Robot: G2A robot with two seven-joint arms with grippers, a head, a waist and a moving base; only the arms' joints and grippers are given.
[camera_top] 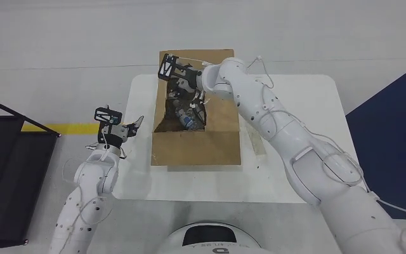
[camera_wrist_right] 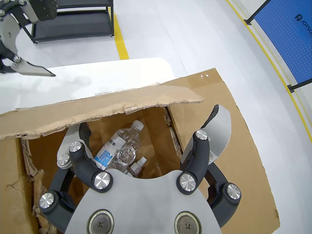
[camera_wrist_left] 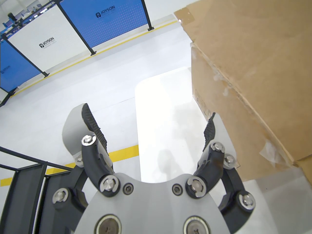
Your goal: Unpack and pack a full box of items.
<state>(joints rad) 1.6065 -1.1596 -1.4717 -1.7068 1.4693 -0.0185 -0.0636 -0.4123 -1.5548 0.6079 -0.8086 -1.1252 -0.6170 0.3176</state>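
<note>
Top view: box (camera_top: 196, 149) sits mid-table (camera_top: 285, 127), flaps folded out except the left one, which leans over the opening, top open. Right gripper (camera_wrist_right: 150, 120) hangs over the opening, fingers spread wide, nothing between them. Left gripper (camera_wrist_left: 149, 112) is off the box's left side, over the table edge, also spread and empty. It is near the box wall but apart from it.

Down on the box floor a clear bottle (camera_wrist_right: 121, 144) lies on its side. A small white bottle (camera_wrist_right: 140, 164) is just beside it, maybe touching, can't tell. My read: unpacking is under way and the clear bottle is the likely next pick.

What could go wrong:
- Torn flap (camera_wrist_right: 97, 108) juts over the opening, right next to one of the right gripper's fingers. Going straight down, a finger or the wrist could snag the ragged edge, bend it in, or drag the box.
- Nothing holds the box. A snag, or a finger scraping an inner wall, would probably slide it on the smooth table.
- The bottle is smooth, round and looks thin-walled. A pinch off its middle could roll it away or squirt it out, and a hard squeeze may crumple it.
- The small bottle is so close that closing fingers could catch both, or knock it under the big one.
- The bottle lies deep, so the lift out passes the torn flap again. A loose hold could drop it back in.
</note>
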